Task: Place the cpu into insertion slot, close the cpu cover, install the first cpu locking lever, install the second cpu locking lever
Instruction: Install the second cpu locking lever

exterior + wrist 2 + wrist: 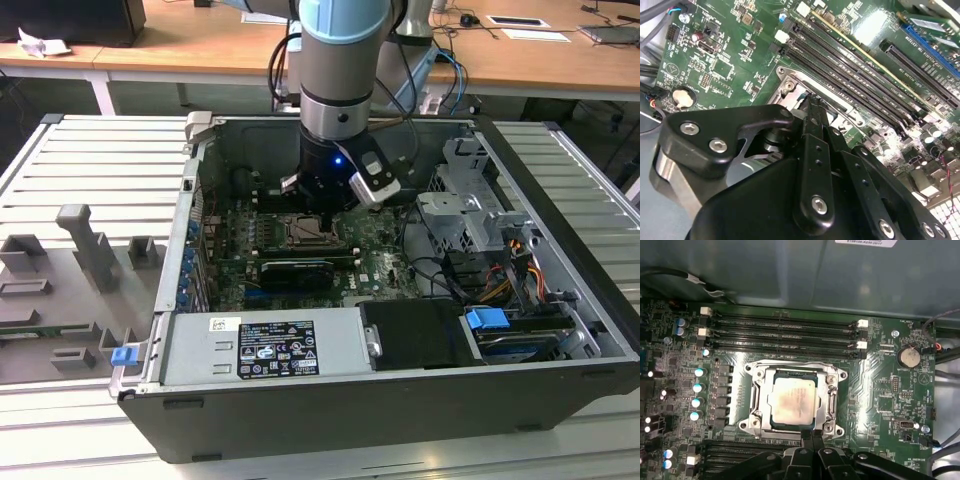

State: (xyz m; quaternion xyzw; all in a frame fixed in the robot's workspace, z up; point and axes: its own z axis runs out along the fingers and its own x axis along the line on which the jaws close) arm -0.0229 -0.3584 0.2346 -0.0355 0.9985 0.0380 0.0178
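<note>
Cpu (794, 401) sits seated in the insertion slot (755, 412) with the cpu cover (832, 394) down over it, gripper (811, 435) jaws pinched together at the slot's edge, so your risk is fingertips skidding onto the cpu's top.

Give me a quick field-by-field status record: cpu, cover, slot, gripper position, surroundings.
cpu: seated in the insertion slot, pale top showing
cpu cover: lying flat around the cpu, its window framing the chip
gripper: fingertips together at the socket's edge, just off the cover frame; in the exterior view it hangs low over the socket inside the open case
memory slots: long black rows beside the socket
coin battery: on the green board, apart from the socket
locking levers: cannot tell their state
</note>
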